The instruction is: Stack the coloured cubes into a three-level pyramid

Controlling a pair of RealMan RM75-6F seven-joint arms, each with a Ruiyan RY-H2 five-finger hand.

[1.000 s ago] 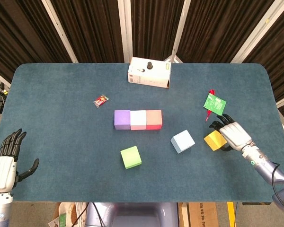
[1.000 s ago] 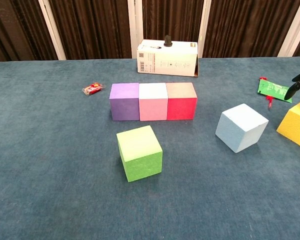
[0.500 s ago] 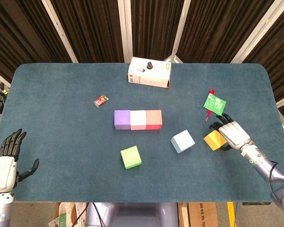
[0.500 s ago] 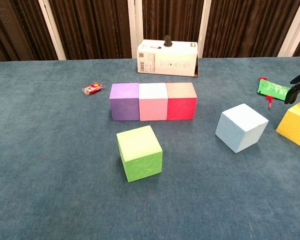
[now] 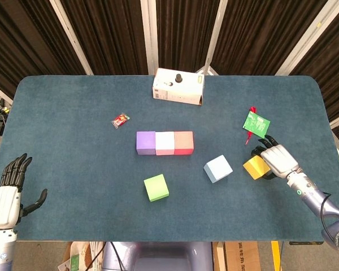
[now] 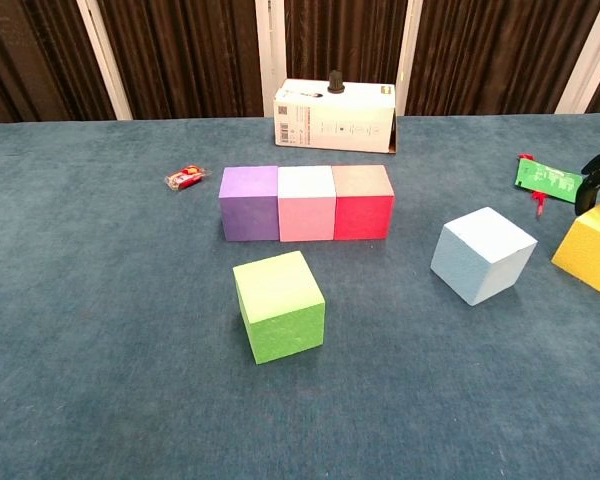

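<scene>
We start with the table (image 5: 73, 113), whose blue felt fills most of the head view. At upper centre stands a white box (image 5: 178, 87), well clear of the work.

Just above the middle of the frame the base row is laid: purple cube (image 5: 146, 142), pink cube (image 5: 165, 143) and red cube (image 5: 183, 142), touching side by side. The green cube (image 5: 156, 187) sits loose below the row, and the light blue cube (image 5: 218, 169) lies to its right, turned at an angle.

At right of centre the right hand (image 5: 277, 160) lies draped over the yellow cube (image 5: 255, 167), fingers curled around its far side. We cannot tell whether it has truly gripped the cube, which appears to rest on the table. The left hand (image 5: 5, 195), at the lower left corner, has its fingers spread and holds nothing.

We see several risks here. A shallow hold could let the yellow cube slip or twist on lifting. Its path to the row passes close by the light blue cube, which a low carry could knock. Setting it down hard could push the base cubes apart. The green card (image 5: 256, 121) lies right by the right hand's fingertips, and the red wrapper (image 5: 120, 119) lies well aside.
</scene>
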